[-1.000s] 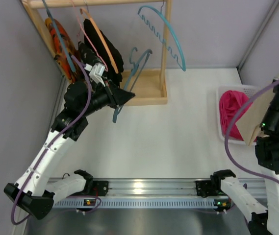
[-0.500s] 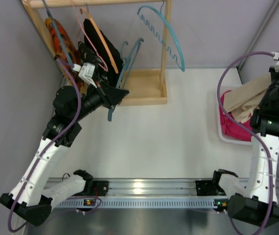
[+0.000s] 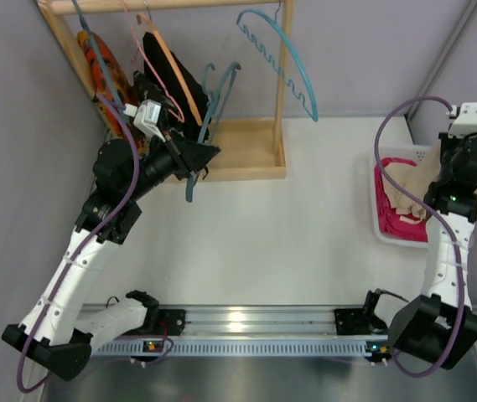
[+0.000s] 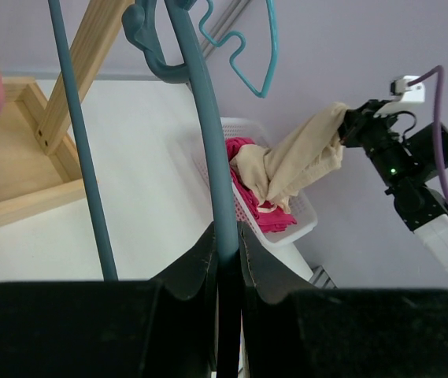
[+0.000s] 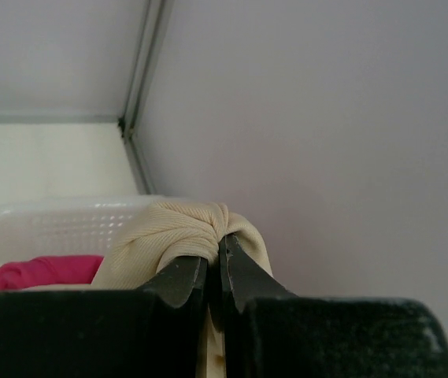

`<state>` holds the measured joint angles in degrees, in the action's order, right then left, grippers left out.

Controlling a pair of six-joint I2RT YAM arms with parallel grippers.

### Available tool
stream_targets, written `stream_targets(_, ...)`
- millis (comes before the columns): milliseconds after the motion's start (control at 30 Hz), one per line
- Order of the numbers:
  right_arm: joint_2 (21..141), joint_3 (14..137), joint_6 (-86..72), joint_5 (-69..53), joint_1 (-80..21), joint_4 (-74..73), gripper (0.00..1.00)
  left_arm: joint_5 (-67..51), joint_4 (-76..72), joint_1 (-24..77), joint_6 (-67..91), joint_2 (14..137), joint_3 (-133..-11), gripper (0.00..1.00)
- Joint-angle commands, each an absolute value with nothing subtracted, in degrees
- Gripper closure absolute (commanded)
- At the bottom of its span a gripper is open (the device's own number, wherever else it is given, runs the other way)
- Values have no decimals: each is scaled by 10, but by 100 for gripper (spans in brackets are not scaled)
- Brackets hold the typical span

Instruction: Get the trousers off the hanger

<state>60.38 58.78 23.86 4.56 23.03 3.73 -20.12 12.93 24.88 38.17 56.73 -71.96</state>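
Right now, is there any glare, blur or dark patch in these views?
Top view: sharp, one glare patch on the rail. Left wrist view: the left end effector is an underexposed black mass; the hanger it grips is crisp. Right wrist view: the right end effector is equally dark, the trousers it holds evenly lit.

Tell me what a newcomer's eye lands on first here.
The beige trousers, bunched in the shut right gripper, hang over the white basket at the table's right edge, where a pink garment already lies. Just left of centre, the left gripper is clamped on a teal hanger at the wooden rack.
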Motion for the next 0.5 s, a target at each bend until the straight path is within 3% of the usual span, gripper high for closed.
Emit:
stream_targets(0, 644, 567, 179, -28, 236, 51, 100, -204, 97, 248, 396, 584, -759, 100)
stream_targets(233, 790, 586, 154, -53, 234, -20, 100, -157, 98, 249, 391, 626, -808, 100)
stream_targets(367, 796, 577, 145, -79, 234, -32, 99, -145, 98, 255, 383, 670, -849, 100)
stream_targets(467, 806, 590, 151, -81, 234, -62, 87, -121, 98, 259, 365, 693, -886, 100)
